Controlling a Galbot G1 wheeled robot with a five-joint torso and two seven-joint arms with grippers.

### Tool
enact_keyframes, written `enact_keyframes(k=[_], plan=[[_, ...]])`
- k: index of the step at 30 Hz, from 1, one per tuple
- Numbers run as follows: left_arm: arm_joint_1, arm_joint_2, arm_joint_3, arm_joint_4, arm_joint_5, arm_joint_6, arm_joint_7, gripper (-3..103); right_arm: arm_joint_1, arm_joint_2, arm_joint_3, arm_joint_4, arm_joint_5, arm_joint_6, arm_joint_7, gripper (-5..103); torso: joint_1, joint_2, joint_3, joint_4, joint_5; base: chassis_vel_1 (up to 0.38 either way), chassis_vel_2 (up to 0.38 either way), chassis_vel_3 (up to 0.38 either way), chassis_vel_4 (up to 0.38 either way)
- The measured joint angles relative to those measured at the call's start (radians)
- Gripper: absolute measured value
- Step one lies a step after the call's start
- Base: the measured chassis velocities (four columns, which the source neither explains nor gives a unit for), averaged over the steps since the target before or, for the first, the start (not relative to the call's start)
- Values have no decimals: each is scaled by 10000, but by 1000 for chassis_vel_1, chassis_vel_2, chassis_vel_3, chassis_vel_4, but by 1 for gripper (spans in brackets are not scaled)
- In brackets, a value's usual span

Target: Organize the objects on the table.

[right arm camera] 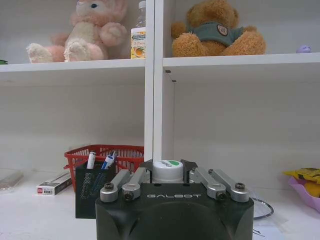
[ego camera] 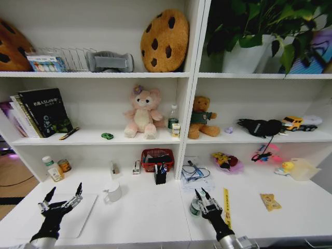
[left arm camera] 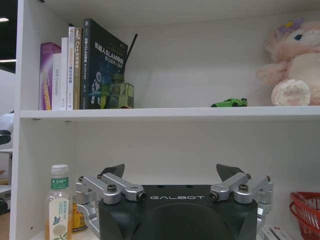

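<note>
White table [ego camera: 150,212] below shelving — bare room between grippers.
Left gripper [ego camera: 63,199] spread wide over the laptop [ego camera: 78,218]; right gripper [ego camera: 203,197] clamps a small bottle [right arm camera: 166,170] near the front edge.

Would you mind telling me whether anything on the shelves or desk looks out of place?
Yes. A pen lies loose and askew on the middle shelf beside the books, while the black pen holder stands on the table. A tiny green toy car also sits alone on that shelf.
</note>
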Motion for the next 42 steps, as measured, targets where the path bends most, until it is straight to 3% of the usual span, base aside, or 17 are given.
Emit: enact_keyframes(k=[11, 13, 17, 19, 20, 22, 23, 25, 27, 32, 42], plan=[[0, 0, 1, 0, 0, 0, 1, 100, -1479, -3, 780, 1488, 254, 94, 243, 28, 0, 0, 0, 2, 0, 0, 0, 0, 0], [0, 0, 0, 0, 0, 0, 0, 100, -2689, 494, 1002, 2337, -314, 270, 740, 28, -1, 1, -1, 0, -3, 0, 0, 0, 0], [0, 0, 0, 0, 0, 0, 1, 100, -3496, 961, 958, 2700, -763, 408, 1259, 28, -1, 1, -1, 0, -1, 0, 0, 0, 0], [0, 0, 1, -1, 0, 0, 0, 100, -5009, 1557, 789, 2876, -1549, 1178, 1854, 28, -1, 1, -1, -2, -3, 0, 0, 0, 0], [0, 0, 1, -1, 0, 0, 0, 100, -5009, 1557, 789, 2876, -1549, 1178, 1854, 28, -1, 1, -1, -2, -3, 0, 0, 0, 0], [0, 0, 0, 0, 0, 0, 0, 100, -5911, 1783, 662, 2596, -2026, 2000, 2301, 28, -1, 1, -1, 0, -3, 0, 0, 0, 0], [0, 0, 0, 0, 0, 0, 0, 100, -5911, 1783, 662, 2596, -2026, 2000, 2301, 28, -1, 1, -1, 0, -3, 0, 0, 0, 0], [0, 0, 0, 0, 0, 0, 0, 100, -6382, 1982, 522, 1907, -2642, 2861, 2948, 28, -1, 2, -1, 1, -2, 0, 0, 0, 0], [0, 0, 0, 0, 0, 0, 0, 100, -6392, 2113, 454, 1408, -2974, 3237, 3308, 28, -1, 1, -1, 2, 0, 0, 0, 0, 0], [0, 0, 0, 0, 0, 0, 0, 100, -5882, 2474, 325, -230, -3564, 3832, 4128, 28, -1, 1, -1, 0, -1, 0, 0, 0, 0], [0, 0, 0, 0, 0, 0, 0, 100, -4190, 2528, 282, -3268, -3348, 4187, 4126, 28, -1, 1, 0, 0, 1, 0, 0, 0, 0]])
